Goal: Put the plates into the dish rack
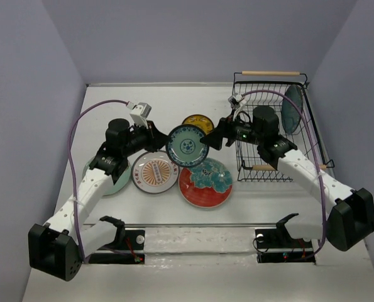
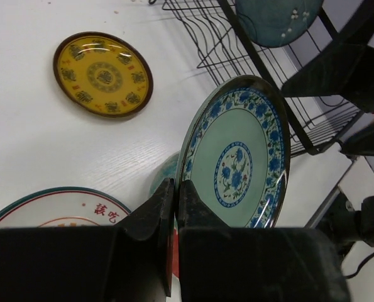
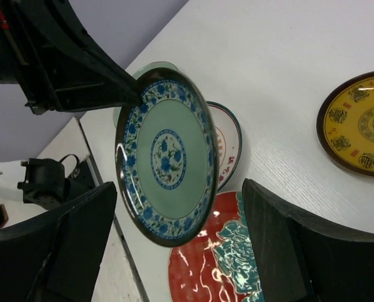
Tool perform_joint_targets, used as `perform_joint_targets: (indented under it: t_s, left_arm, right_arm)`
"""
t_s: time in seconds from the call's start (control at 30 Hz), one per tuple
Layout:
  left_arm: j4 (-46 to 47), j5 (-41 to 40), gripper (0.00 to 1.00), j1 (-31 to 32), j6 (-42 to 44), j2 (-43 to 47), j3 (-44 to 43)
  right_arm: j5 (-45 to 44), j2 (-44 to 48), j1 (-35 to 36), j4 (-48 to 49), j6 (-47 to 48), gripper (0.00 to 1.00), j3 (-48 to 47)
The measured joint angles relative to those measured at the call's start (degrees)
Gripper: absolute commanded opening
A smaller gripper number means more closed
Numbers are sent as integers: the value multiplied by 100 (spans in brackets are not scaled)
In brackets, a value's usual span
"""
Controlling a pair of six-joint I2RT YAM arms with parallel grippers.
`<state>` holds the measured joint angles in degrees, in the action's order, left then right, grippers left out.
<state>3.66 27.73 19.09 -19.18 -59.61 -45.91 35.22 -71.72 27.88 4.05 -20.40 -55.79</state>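
My left gripper is shut on the left rim of the small blue-patterned plate and holds it on edge above the table; its fingertips pinch the rim of that plate. My right gripper is open, its jaws wide on either side of the plate without touching it. The dish rack stands at the right with the dark teal plate upright in it. The yellow-brown plate, the white plate with orange centre and the red plate lie flat on the table.
The pale mint plate lies partly under my left arm. The rack's wooden handles are at its far and near ends. The black bases of my two arms sit on the near table edge. Walls close in on three sides.
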Motion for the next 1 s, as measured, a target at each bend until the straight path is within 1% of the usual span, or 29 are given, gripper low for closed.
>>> perform_joint_targets:
  t_s: [0.1,0.13,0.17,0.2,0.23,0.27,0.3,0.33,0.37,0.4,0.43,0.5,0.53,0.63,0.67,0.77,0.83,0.87,0.93,1.0]
  left_arm:
    - [92,243,6,114,42,120,37]
    - [127,299,6,131,52,157,42]
    - [179,400,6,162,74,223,46]
    - [212,450,6,186,79,269,52]
    - [256,529,6,199,92,337,59]
    - [289,570,7,208,103,385,63]
    - [341,595,13,208,120,437,83]
    - [376,592,31,210,160,490,120]
    - [380,581,44,210,203,518,144]
    - [382,575,58,197,201,527,166]
    - [426,592,80,186,199,533,188]
    - [415,540,95,199,136,590,205]
    - [396,503,99,208,175,625,205]
    - [249,216,99,219,227,892,205]
    - [192,68,99,219,262,997,205]
    - [61,-313,99,219,348,1311,205]
    - [17,-413,99,219,369,1432,205]
    - [-9,-433,99,219,369,1467,205]
    - [-31,-444,99,229,367,1486,205]
    - [-59,-442,99,258,365,1486,205]
  right_arm:
    - [87,-155,0,26,-83,84,0]
    - [105,-197,0,26,-105,82,0]
    - [125,-245,0,26,-125,75,0]
    - [127,-291,0,28,-144,65,0]
    - [136,-348,0,28,-160,45,0]
    - [164,-385,0,33,-210,28,0]
    - [251,-415,0,55,-251,10,0]
    - [365,-442,0,81,-308,7,-2]
    - [450,-444,2,118,-319,7,-4]
    - [531,-437,9,151,-376,7,-9]
    - [570,-424,13,162,-415,7,-9]
    - [463,-387,33,197,-485,7,-11]
    - [378,-358,33,188,-487,7,-15]
    - [-122,-247,2,-83,-404,7,-254]
    - [-435,-245,-24,-243,-315,7,-442]
    - [-2024,-260,-155,-811,173,7,-1176]
    - [-3110,-330,-258,-984,468,7,-1558]
    - [-3827,-411,-315,-1054,704,7,-1784]
    - [-4911,-599,-472,-1102,1069,7,-2022]
    - [-5589,-822,-671,-1167,1401,7,-2168]
